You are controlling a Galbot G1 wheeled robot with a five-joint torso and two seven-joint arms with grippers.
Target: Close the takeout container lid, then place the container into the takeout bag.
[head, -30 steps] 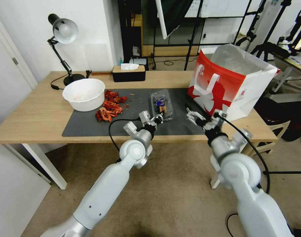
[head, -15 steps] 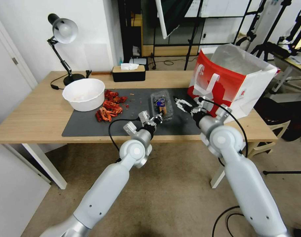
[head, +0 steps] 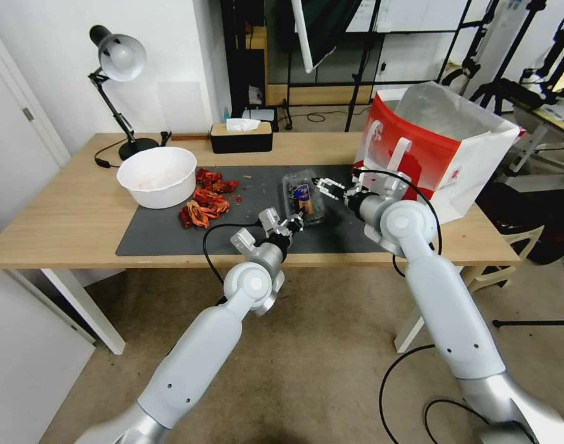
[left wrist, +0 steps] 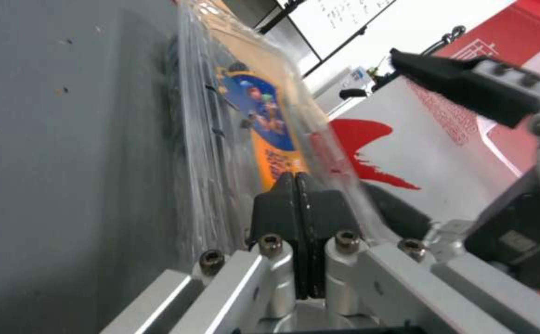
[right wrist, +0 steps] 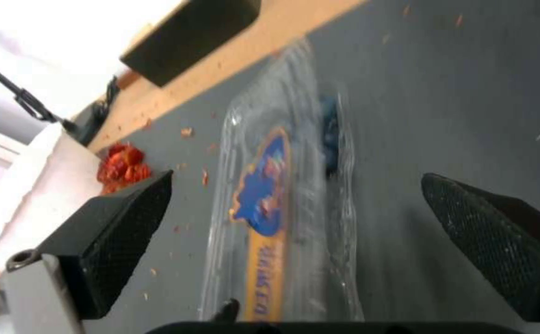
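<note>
Mid-frame on the grey mat (head: pixel 171 237), the clear plastic clamshell takeout container (head: pixel 303 197) lies closed. The left gripper (left wrist: pixel 296 195), pads pressed together, meets its near edge; the right gripper (right wrist: pixel 295 241) hovers spread above it.

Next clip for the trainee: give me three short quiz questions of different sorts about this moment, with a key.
1. True or false: the right gripper is open beside the takeout container.
2. Multiple choice: the left gripper is (A) open above the white bowl, (B) shut at the container's near edge, (C) inside the takeout bag.
3. Fill in: the container lies on the dark ____, and the bag stands on the robot's ____ side of it.

Key: 1 true; 2 B; 3 mat, right.
</note>
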